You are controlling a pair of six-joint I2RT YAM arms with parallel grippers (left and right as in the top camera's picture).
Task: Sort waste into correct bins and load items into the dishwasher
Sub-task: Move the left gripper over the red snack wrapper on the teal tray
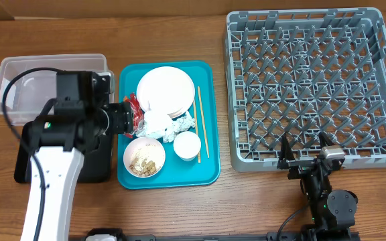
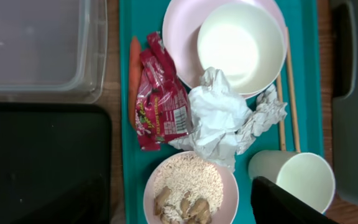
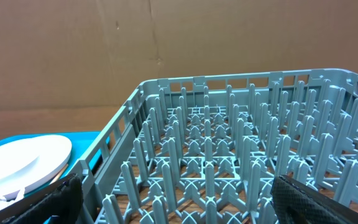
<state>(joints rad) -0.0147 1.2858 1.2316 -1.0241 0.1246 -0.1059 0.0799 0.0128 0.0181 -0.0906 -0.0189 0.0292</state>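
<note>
- The left fingers are spread apart and hold nothing, over the left side of the teal plastic serving tray.
- A round white bowl of rice and beige scraps lies on the tray.
- A crinkled red snack wrapper lies just beyond the bowl, touching an orange carrot piece and a crumpled white tissue.
- The right fingers are apart and empty at the near rim of the square grey plastic dish rack.
</note>
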